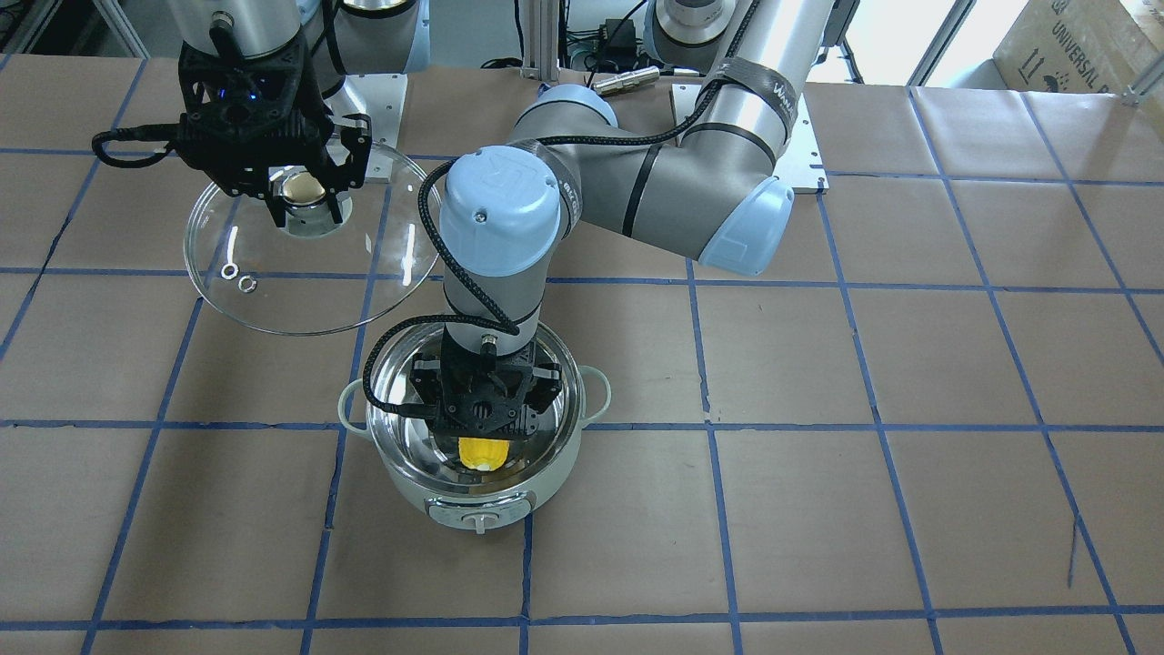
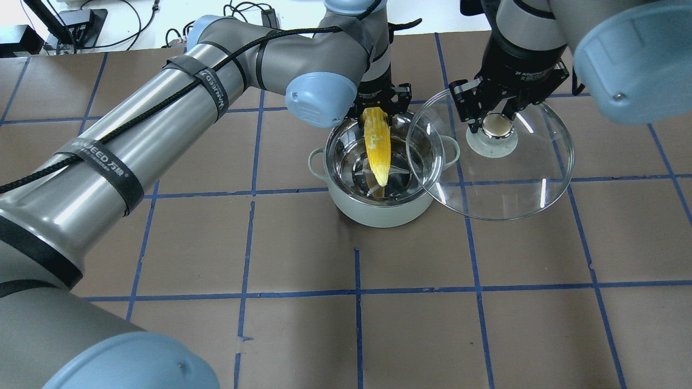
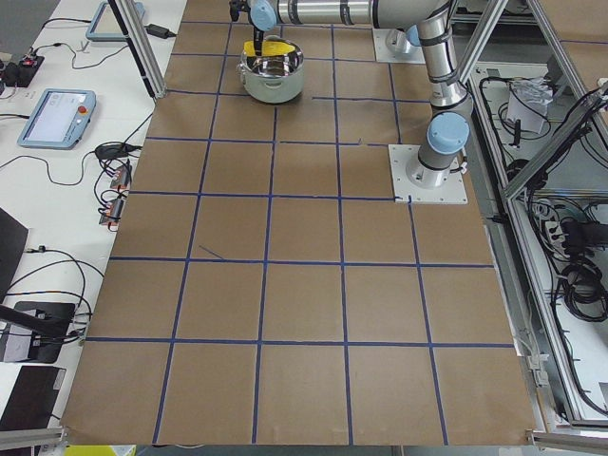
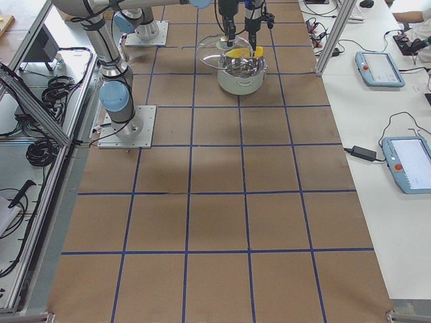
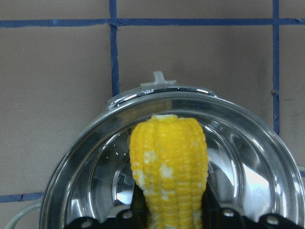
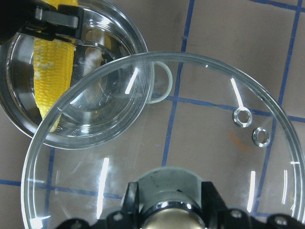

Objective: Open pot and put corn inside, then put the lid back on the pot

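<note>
Robot lab, taped grid table (image 4: 215,222), teach pendants (image 4: 409,163)

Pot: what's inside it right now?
Inside the pot, a corn cob held by the left gripper points down over bare shiny steel. The gripper covers the cob's gripped end.

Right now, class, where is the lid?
In the overhead view the lid is right of centre, held by the right gripper, its edge overlapping the pot's right rim.
</note>
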You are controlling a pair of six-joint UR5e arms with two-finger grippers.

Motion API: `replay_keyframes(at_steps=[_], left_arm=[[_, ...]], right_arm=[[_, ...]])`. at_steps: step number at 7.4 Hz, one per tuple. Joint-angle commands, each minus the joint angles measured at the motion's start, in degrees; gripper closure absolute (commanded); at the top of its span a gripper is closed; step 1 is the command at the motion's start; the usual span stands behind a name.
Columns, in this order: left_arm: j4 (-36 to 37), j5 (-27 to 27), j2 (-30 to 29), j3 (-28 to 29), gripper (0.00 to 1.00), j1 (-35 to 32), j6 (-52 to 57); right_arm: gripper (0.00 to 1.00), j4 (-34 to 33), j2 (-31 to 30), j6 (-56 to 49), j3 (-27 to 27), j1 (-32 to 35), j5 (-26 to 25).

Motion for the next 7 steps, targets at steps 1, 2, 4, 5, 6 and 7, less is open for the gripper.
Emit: replay_keyframes(at_steps=[1,2,4,5,6,7], left_arm=[[0.0,-0.1,0.4,-0.2,0.00,0.0,-0.3],[-0.5,0.0,1.4,-0.3,0.00,0.1,-0.2],[-1.9,0.4,3.7,-2.7,0.00,1.3,4.2],[-1.8,1.3,6.1,-6.5,0.00,4.0,8.8],[-2.0,0.9,10.7,-10.9,0.00,7.8,12.0],[-3.8,0.7,17.6,-16.2,0.00,12.5,15.2]], right_arm=[[0.64,-0.2,-0.5,0.1,1.7,0.0,0.0],[0.63,-0.2,-1.5,0.1,2.3,0.0,0.1],[0.64,-0.3,-1.5,0.1,2.6,0.0,0.1],[0.64,-0.7,-1.2,0.1,2.5,0.0,0.1],[0.64,-1.1,-1.3,0.9,2.5,0.6,0.2],[0.64,-1.9,-1.0,1.0,2.5,0.8,0.6]])
